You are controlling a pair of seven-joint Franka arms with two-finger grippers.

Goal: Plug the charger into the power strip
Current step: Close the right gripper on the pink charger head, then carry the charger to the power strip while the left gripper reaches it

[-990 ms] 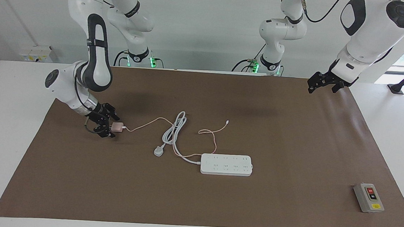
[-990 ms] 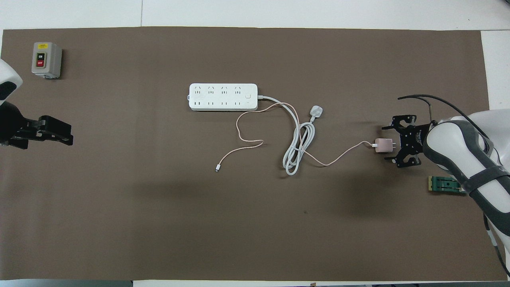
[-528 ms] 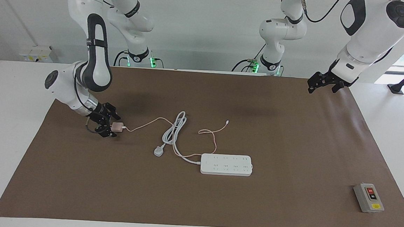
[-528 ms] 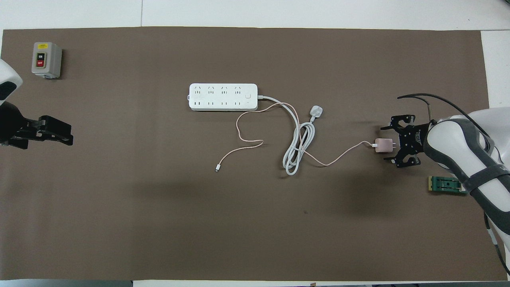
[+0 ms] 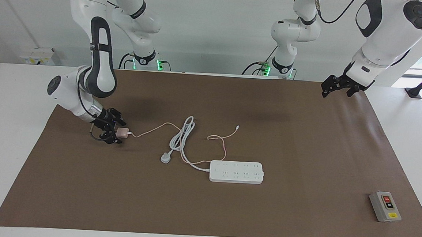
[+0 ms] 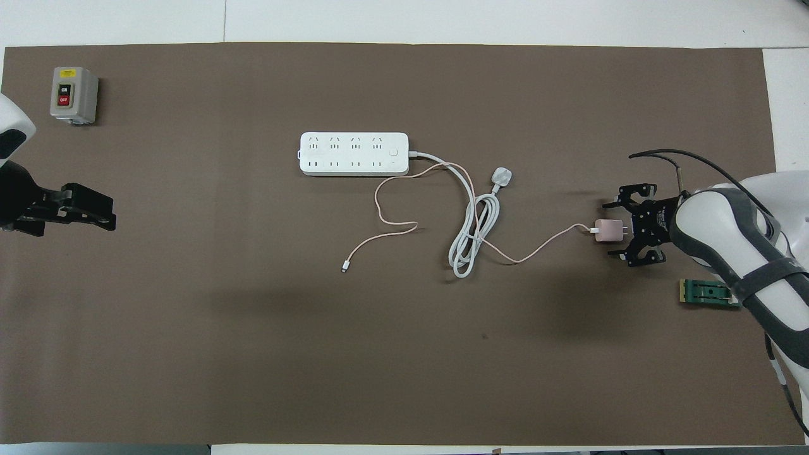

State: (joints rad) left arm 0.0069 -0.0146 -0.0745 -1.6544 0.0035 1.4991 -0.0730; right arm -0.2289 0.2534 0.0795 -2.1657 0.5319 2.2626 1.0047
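Overhead view: the charger (image 6: 608, 230) is seen at the right of the frame, lying on the brown mat (image 6: 404, 354), with the right pincer (image 6: 622, 226) brought low against its pronged end. That pincer is spread wide around the pink cube and nothing is yet gripped. The strip (image 6: 354, 153) lies upper centre of the frame, well apart from the charger. The left pincer (image 6: 95, 212), at the left edge of the frame, is held open and empty; that arm waits.

Several faults can be expected from here. The cube may be pushed along the mat rather than caught if the fingers close off-centre. Its pink cable (image 6: 442, 215) is crossed over the coiled white cord (image 6: 471, 234) and runs close to the white plug (image 6: 501, 177), so the coil could be dragged, or the strip shifted, when the charger is carried. A tilted grip would leave the prongs misaligned with the sockets, and the light strip could slide under the push.

In the facing view the surface (image 5: 12, 128) is seen to be white, covered almost wholly by the mat. A grey switch box (image 5: 385, 206) stands at lower right of that frame, and a small green part (image 6: 708, 293) lies at the overhead frame's right edge. A plain white wall is seen at the top of the facing frame, with daylight at upper right.
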